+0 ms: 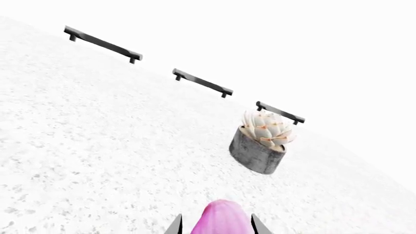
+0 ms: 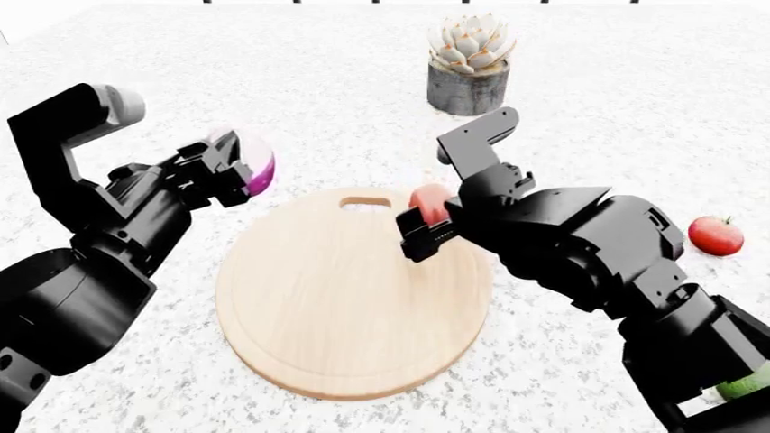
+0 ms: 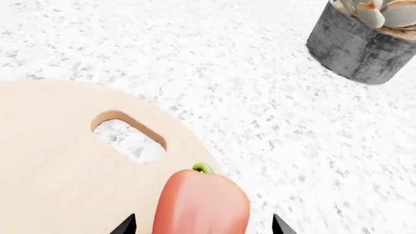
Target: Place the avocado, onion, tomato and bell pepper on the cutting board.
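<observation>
Cutting board (image 2: 349, 316): centre of worktop (image 2: 601, 81), handle slot on far edge.
Potted succulent (image 2: 470, 63): behind the board, toward the right.
Bell pepper (image 2: 428, 200): in right gripper (image 2: 424, 227), over board's far right edge.
Onion (image 2: 255, 167): in left gripper (image 2: 229, 176), off the board's far left.
Tomato (image 2: 716, 234): on worktop, well right of board.
Avocado (image 2: 744, 386): near right, mostly hidden behind arm.

1. The head view looks forward and down over both dark arms onto the round light wooden cutting board (image 2: 352, 298).
2. The left wrist view looks close past its gripper, across the speckled white counter (image 1: 97, 146).
3. The right wrist view sits low over the board's slotted edge.
4. All three share the pale succulent in a grey pot (image 2: 468, 65).
</observation>
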`<state>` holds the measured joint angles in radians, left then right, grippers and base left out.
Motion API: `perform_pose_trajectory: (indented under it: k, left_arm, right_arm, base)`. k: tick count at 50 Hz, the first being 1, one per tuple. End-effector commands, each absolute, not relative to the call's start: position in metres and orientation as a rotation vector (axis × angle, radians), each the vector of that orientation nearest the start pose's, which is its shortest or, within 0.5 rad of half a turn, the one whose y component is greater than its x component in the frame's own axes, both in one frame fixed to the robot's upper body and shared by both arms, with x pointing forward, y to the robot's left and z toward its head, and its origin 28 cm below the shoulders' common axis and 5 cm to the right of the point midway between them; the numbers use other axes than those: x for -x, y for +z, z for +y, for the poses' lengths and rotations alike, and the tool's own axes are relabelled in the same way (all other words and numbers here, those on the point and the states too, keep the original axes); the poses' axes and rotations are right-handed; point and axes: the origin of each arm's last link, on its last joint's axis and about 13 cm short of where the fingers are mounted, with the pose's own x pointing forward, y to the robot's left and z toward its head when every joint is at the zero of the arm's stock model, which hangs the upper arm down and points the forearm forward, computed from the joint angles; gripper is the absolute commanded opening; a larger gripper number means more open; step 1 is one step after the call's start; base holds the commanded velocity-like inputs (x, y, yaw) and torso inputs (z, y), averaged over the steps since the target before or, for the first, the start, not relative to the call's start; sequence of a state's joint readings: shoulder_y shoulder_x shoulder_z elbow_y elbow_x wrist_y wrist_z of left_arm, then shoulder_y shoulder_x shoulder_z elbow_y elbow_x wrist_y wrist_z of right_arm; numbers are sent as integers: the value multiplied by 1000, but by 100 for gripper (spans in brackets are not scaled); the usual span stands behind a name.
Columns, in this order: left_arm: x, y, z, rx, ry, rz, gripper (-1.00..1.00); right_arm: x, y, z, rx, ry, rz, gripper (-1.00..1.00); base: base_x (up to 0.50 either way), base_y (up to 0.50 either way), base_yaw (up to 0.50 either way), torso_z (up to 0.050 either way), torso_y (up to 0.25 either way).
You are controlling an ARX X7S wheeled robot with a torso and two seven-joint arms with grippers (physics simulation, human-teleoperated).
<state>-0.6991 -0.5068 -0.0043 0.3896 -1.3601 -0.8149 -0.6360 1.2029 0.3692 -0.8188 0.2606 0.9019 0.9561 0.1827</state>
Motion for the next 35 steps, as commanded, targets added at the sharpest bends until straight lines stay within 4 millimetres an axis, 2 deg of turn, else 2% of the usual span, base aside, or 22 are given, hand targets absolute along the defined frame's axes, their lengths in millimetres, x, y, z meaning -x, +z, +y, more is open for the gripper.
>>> perform_pose_trajectory:
  k: [1, 4, 8, 21, 29, 35]
  left_arm:
    - [-260, 241, 244, 409, -183, -8, -100]
    - [-262, 240, 243, 455, -208, 13, -100]
    - [-264, 243, 244, 419, -192, -6, -100]
    - [-283, 248, 242, 373, -207, 37, -100]
    - [-302, 243, 239, 381, -217, 95, -100]
    - [-311, 236, 237, 384, -235, 132, -100]
  right_arm:
    - [-339, 225, -83, 278, 427, 358, 100]
    - [-332, 226, -84, 278, 437, 351, 100]
    - [-322, 232, -86, 258, 446, 328, 100]
    - [-273, 263, -95, 158, 482, 176, 100]
    - [-252, 283, -109, 110, 422, 59, 100]
    - [-239, 291, -115, 81, 380, 1, 100]
  base:
    - [0, 0, 0, 0, 0]
    - [0, 0, 0, 0, 0]
    - [0, 0, 0, 3, 0]
    - [0, 0, 0, 0, 0]
    - [0, 0, 0, 0, 1]
    - [0, 0, 0, 0, 0]
